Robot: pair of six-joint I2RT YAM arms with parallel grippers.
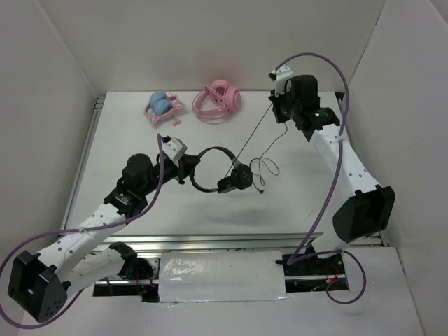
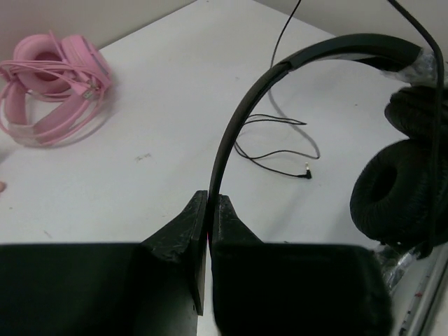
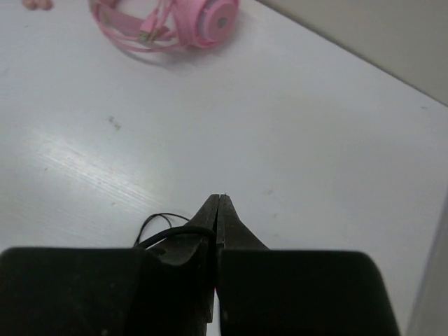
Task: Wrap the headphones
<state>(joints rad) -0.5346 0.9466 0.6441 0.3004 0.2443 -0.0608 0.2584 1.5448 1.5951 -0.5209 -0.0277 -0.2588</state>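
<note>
The black headphones [image 1: 222, 170] are held above the table's middle. My left gripper [image 1: 189, 165] is shut on the thin headband [image 2: 231, 129], with the two round earcups [image 2: 402, 189] hanging at the right of the left wrist view. The thin black cable [image 1: 253, 134] runs taut from the earcups up to my right gripper [image 1: 274, 97], which is shut on it near the back right. In the right wrist view the cable [image 3: 171, 231] bends out of the closed jaws to the left. The cable's loose end with its plug [image 2: 306, 176] lies on the table.
Large all-pink headphones [image 1: 218, 100] and pink headphones with blue earcups [image 1: 163, 106] lie at the back of the white table. White walls close in the left, back and right sides. A metal rail [image 1: 231, 241] runs along the near edge.
</note>
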